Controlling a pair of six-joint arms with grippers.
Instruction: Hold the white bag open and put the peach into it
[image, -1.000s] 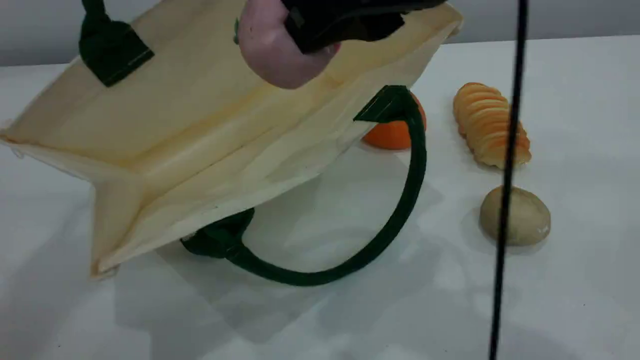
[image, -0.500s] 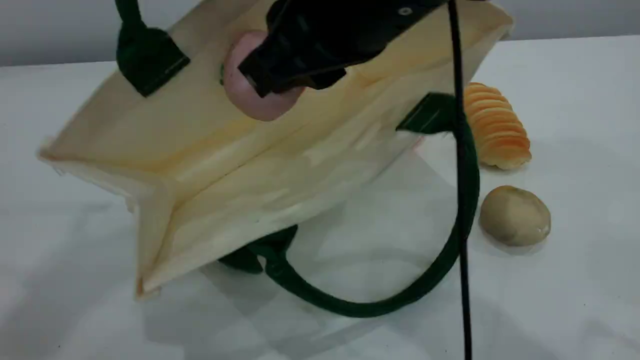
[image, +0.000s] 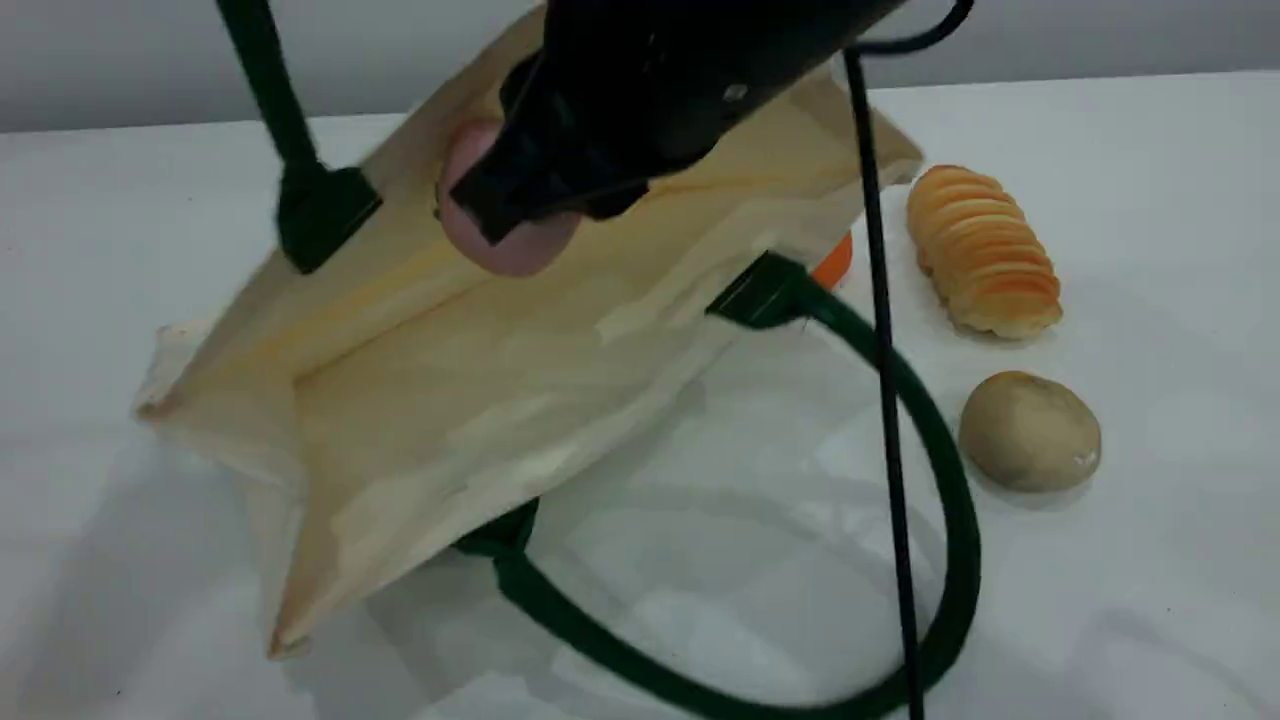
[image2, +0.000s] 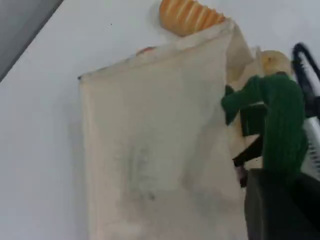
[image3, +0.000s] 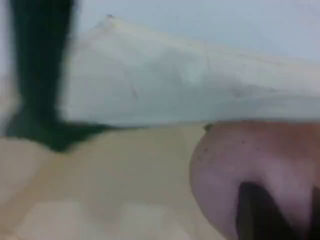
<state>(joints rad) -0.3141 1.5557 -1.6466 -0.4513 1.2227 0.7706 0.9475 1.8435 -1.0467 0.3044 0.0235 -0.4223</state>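
Right hand (image: 505, 215), peach (image: 505, 245), bag (image: 480, 390) mouth frontward

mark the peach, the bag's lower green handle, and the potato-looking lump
peach (image: 510, 250): scene view, on its pink underside showing below the right gripper.
lower green handle (image: 950, 480): scene view, on the rope of the loop's right side.
tan lump (image: 1030, 430): scene view, middle of its top face.

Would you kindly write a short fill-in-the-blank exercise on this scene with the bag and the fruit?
1. The right gripper holds the ____.
2. The left gripper holds up the bag by its green ____.
3. The peach hangs over the bag's open ____.
4. Right of the bag, the tan lump lies nearer the camera than the ridged ____ piece.

Missing words: peach; handle; mouth; orange
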